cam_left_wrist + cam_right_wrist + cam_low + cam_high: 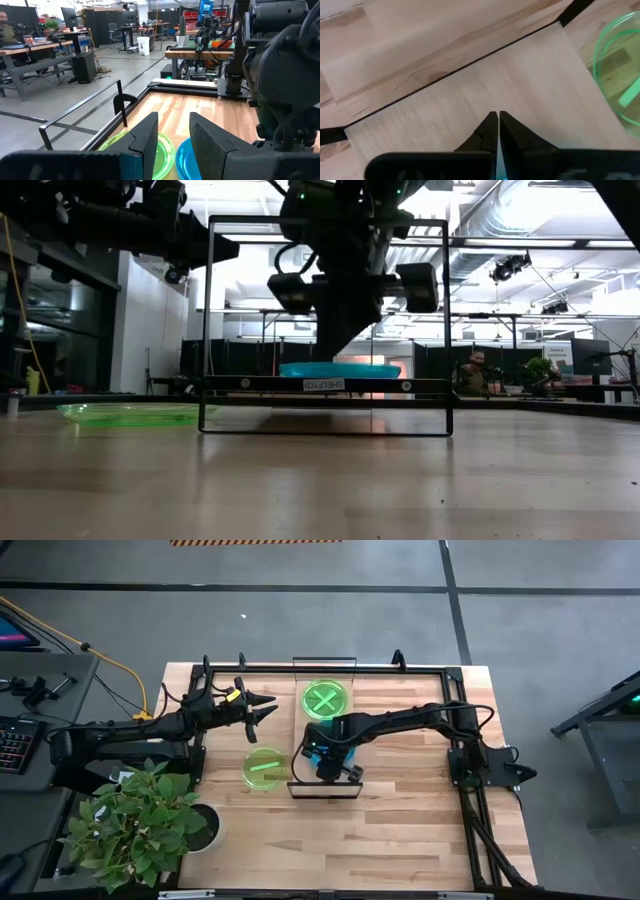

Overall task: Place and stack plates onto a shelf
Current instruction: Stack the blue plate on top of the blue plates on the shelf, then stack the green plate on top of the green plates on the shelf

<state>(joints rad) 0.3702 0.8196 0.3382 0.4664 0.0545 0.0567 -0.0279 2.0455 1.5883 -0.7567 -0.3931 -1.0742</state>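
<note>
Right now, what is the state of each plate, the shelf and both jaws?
Cyan plate: lying flat on the shelf, under the right gripper.
Green plate with cross: flat on the shelf's far end.
Green plate with stripe: flat on the table, beside the shelf.
Shelf: upright, holding two plates.
Right gripper: jaws shut, over the shelf.
Left gripper: jaws open, empty, raised.

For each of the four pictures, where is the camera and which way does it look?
High view: above, straight down; both arms, shelf, green plates.
Low view: table height, level; right hand over blue plate.
Left wrist view: past the left hand, fingers apart, toward green and blue plates.
Right wrist view: down past the shut right hand at the shelf board.
Low and left wrist views share the blue plate.
</note>
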